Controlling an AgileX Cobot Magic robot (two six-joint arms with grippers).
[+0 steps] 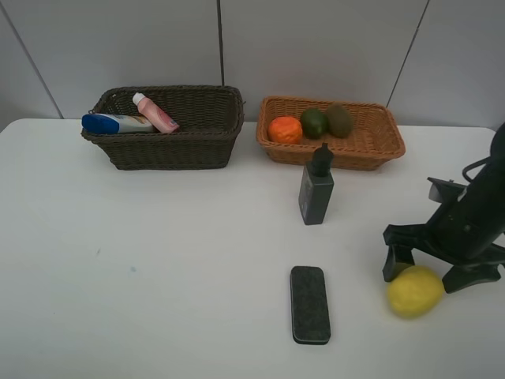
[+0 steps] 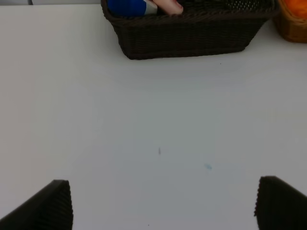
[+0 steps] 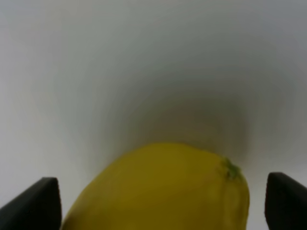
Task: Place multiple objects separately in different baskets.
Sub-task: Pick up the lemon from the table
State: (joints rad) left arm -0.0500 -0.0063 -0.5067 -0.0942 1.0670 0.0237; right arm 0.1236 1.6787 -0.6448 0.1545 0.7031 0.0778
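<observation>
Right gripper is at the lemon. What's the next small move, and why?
Probably close the right gripper on the lemon: the jaws stand open, straddling it, and it lies on the table, outside the brown basket and the tan basket.

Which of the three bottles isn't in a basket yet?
The dark grey bottle, standing upright on the table in front of the tan basket. The white blue-capped bottle and the pink bottle both lie in the dark brown basket.
</observation>
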